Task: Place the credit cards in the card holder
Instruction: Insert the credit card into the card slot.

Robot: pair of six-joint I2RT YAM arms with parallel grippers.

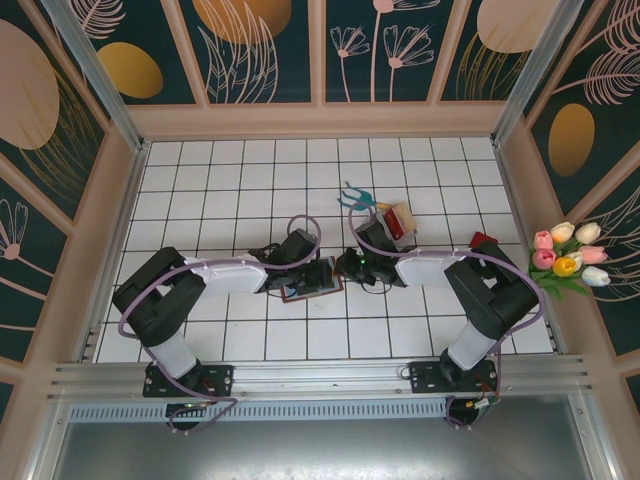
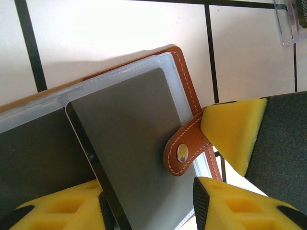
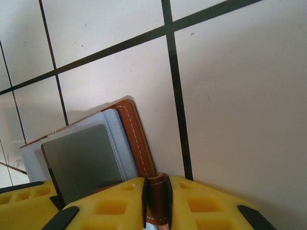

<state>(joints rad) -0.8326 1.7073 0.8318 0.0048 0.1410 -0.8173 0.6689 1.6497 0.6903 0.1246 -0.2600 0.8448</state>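
The brown leather card holder (image 1: 312, 283) lies open on the tiles between the two arms, showing clear sleeves and a dark grey leaf (image 2: 129, 139). My right gripper (image 3: 157, 201) is shut on its snap strap (image 2: 182, 151) at the right edge of the card holder (image 3: 136, 139). My left gripper (image 2: 148, 213) stands open over the card holder (image 2: 184, 76), its yellow fingers (image 2: 230, 203) on either side of the grey leaf. One red credit card (image 1: 398, 222) rests in a small clear box behind the right arm. Another red card (image 1: 483, 240) lies to the right.
A blue-headed garden fork (image 1: 355, 195) lies just behind the clear box (image 2: 288, 21). A bunch of artificial tulips (image 1: 568, 258) sits at the right wall. Raised wooden borders ring the white tiled table (image 1: 220, 190).
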